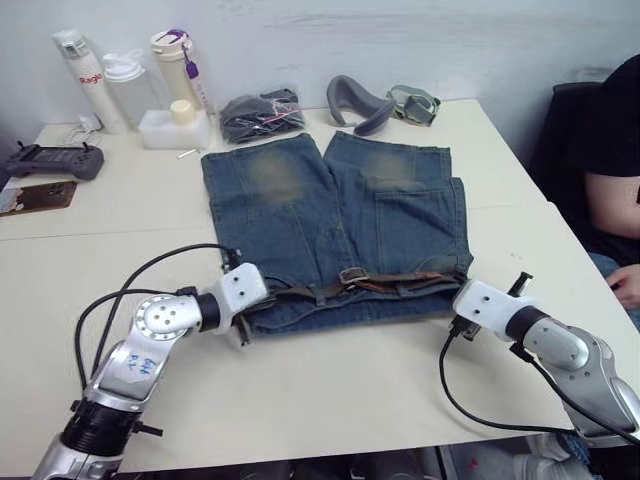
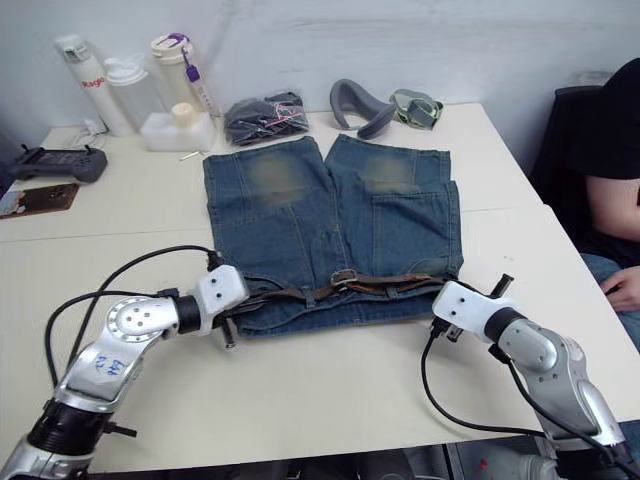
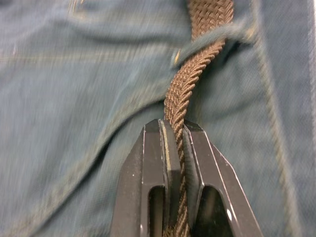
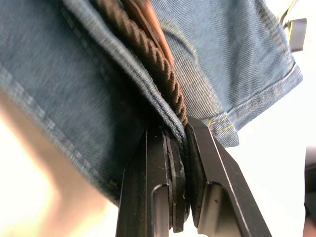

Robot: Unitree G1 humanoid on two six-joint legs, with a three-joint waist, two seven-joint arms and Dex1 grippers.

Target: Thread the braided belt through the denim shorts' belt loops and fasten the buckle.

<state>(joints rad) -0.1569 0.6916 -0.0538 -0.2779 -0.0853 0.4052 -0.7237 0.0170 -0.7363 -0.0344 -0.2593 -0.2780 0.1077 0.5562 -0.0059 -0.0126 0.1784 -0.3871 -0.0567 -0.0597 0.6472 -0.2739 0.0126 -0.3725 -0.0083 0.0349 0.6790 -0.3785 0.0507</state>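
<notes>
Shorts (image 1: 330,230) lie flat mid-bench (image 1: 300,390), belt (image 1: 400,282) along the waistband at 6 o'clock; I see left gripper (image 3: 175,136) pinching belt; right gripper (image 4: 178,132) jaws clamp belt with waistband.

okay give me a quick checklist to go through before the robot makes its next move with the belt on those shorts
1. Left pincer grip on the braided belt: ok, shut on the strap.
2. Right pincer grip: ok, clamped on the belt together with the waistband edge of the denim shorts.
3. Belt through the belt loop ahead of the left pincer: ok.
4. Strap lying flat: not ok, twisted just before that loop.
5. Buckle fastened: cannot tell; it sits mid-waistband.
6. Shorts flat on the table: ok.
</notes>
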